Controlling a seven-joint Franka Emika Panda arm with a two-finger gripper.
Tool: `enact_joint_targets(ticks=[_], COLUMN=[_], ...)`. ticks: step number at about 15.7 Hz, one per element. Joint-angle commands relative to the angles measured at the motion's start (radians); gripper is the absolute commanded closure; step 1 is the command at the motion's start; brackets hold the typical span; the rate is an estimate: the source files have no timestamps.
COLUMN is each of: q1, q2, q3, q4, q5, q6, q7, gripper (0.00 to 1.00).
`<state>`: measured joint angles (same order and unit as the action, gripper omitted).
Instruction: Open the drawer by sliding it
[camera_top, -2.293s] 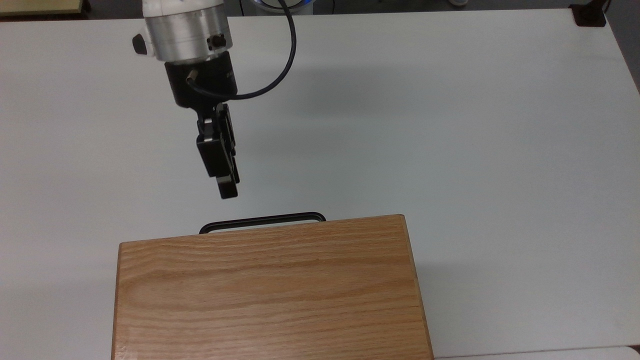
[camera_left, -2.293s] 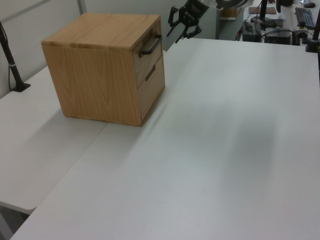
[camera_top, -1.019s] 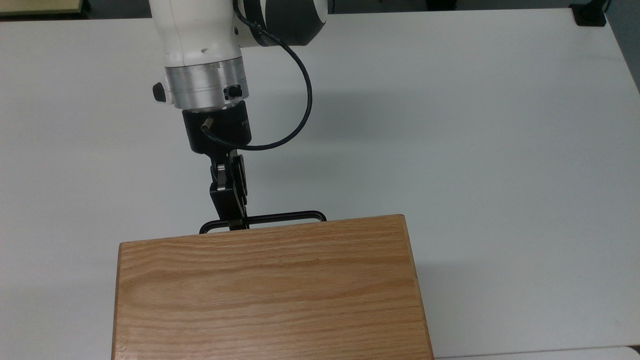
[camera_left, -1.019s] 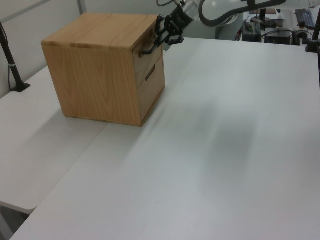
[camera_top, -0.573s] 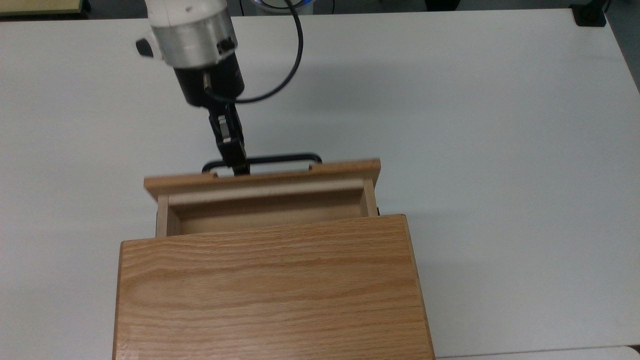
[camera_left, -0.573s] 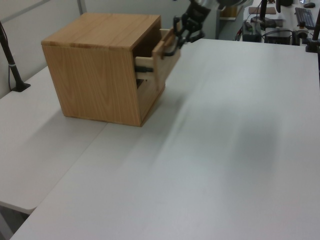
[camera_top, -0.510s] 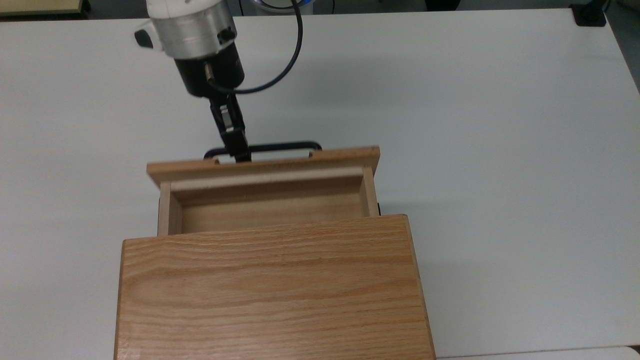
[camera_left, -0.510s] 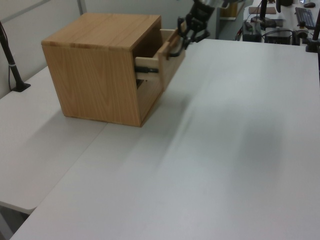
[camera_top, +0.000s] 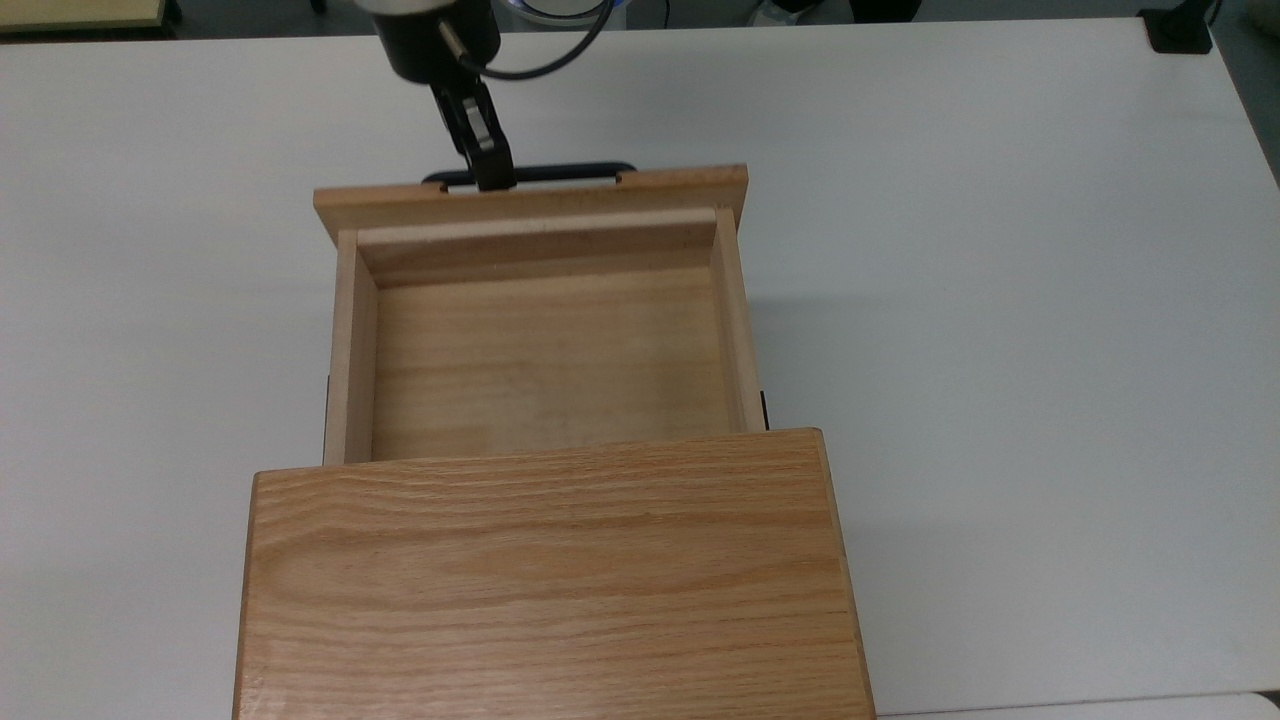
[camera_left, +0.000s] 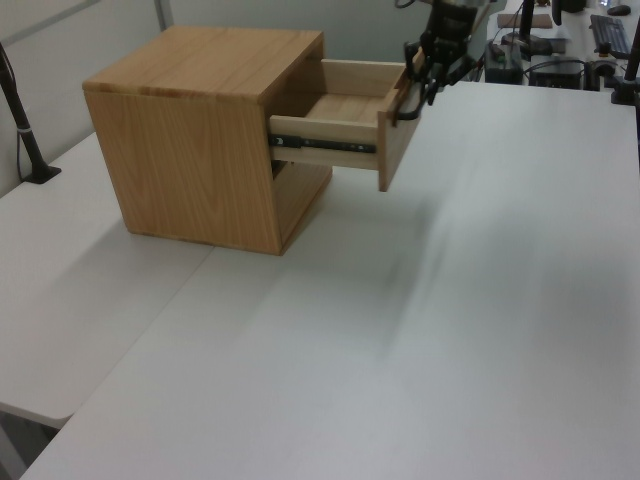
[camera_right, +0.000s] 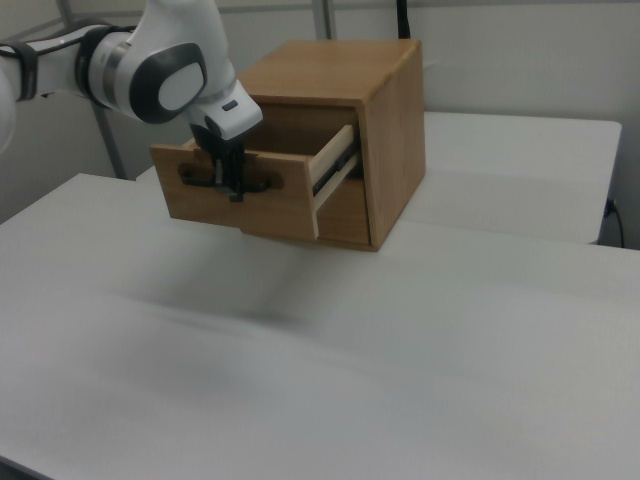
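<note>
The drawer is a light oak tray, pulled far out of the oak cabinet toward the top view's top, and its inside is bare. A long black bar handle runs across its wide front panel. My gripper is shut on the left part of that handle. In the left view the drawer juts to the right on black slide rails, and the gripper is at its front. The right view has the gripper gripping the handle on the front panel.
The cabinet stands on a white table, with a second, shut drawer front below the open one. A black clamp post stands at the left view's left edge. A black mount sits at the table's far corner.
The gripper came to the handle, shut on it and drew back toward the top view's top. The drawer slid out with it, from shut to far open.
</note>
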<state>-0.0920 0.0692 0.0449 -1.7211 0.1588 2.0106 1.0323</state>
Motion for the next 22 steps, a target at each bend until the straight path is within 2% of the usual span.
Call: enact_joint_targets(ticks=[1,3,4,5,6,7,10,13,16,19,20,22], q1=[0.003,0.003,0.003,0.003,0.005,0.005,0.008,0.008,0.021,0.032,0.038,0.063], q2=[-0.088,-0.092,-0.092,-0.092,-0.091,-0.091,-0.092,-0.1,-0.159,-0.219,-0.23,-0.226], q3=[0.01,0.009,0.009,0.009,0.009,0.009,0.009,0.009,0.009,0.009,0.009,0.009], q4=[-0.064,-0.074,-0.077,-0.077,-0.075,-0.074,-0.061,-0.008,0.001,-0.002,-0.002,-0.002], q5=[-0.007,-0.008,-0.013,-0.016,-0.018,-0.022,-0.041,-0.041,-0.045,-0.062,-0.079,-0.148], q6=[-0.09,-0.096,-0.098,-0.102,-0.104,-0.104,-0.105,-0.176,-0.259,-0.273,-0.289,-0.341], q7=[-0.08,-0.089,-0.09,-0.09,-0.09,-0.089,-0.092,-0.132,-0.185,-0.196,-0.231,-0.398], gripper=[0.94,0.91,0.85,0.62,0.24,0.0,0.0,0.0,0.0,0.0,0.0,0.0])
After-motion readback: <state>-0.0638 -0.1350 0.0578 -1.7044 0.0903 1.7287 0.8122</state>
